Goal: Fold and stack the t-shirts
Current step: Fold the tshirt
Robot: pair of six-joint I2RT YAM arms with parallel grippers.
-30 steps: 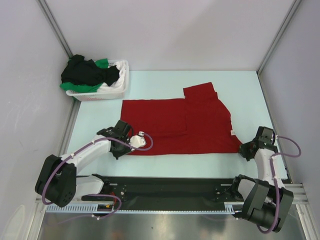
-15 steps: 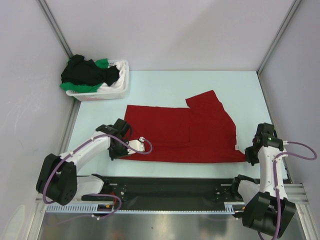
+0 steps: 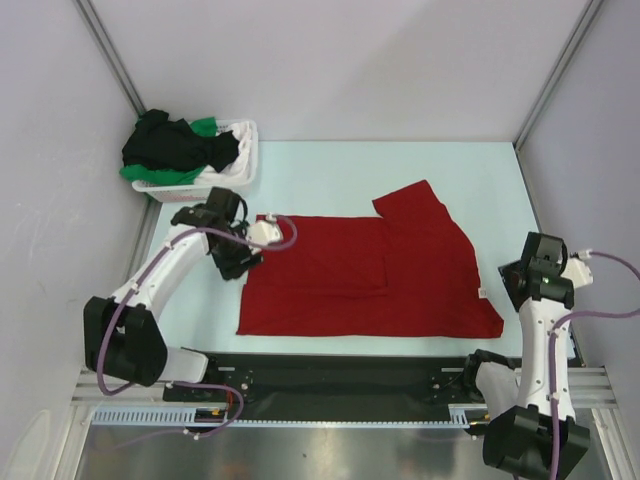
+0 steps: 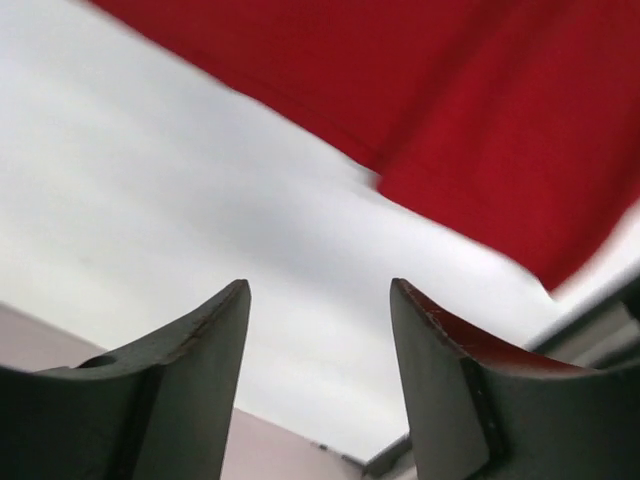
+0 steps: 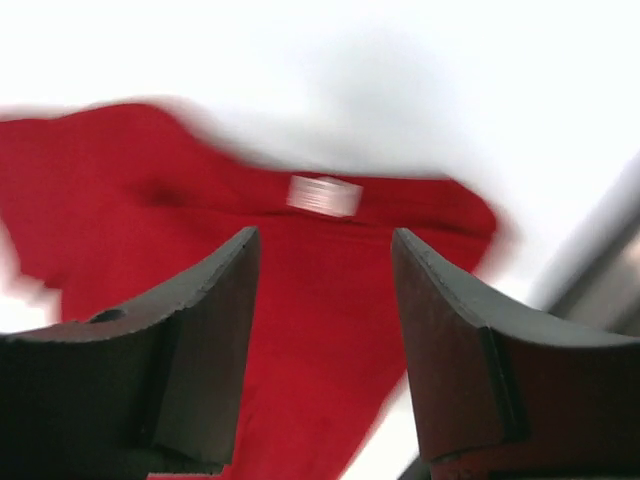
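A bright red t-shirt [image 3: 370, 275] lies flat on the pale table, one sleeve [image 3: 410, 205] pointing to the far side. Its pale neck label [image 5: 323, 195] shows in the right wrist view. My left gripper [image 3: 243, 262] hangs open by the shirt's left edge; between its fingers only bare table shows, with red cloth [image 4: 450, 120] beyond. My right gripper [image 3: 512, 286] stands open just off the shirt's right edge, above the red cloth [image 5: 300, 330], holding nothing. Black t-shirts [image 3: 175, 145] and a green one [image 3: 205, 126] are heaped in the basket.
A white plastic laundry basket [image 3: 238, 172] sits at the table's far left corner. Grey walls close in both sides and the back. A black rail [image 3: 330, 375] with the arm bases runs along the near edge.
Both grippers have opened and let go of the red t-shirt after drawing it toward the near edge. The left gripper has moved toward the far side, the right has backed off to the right.
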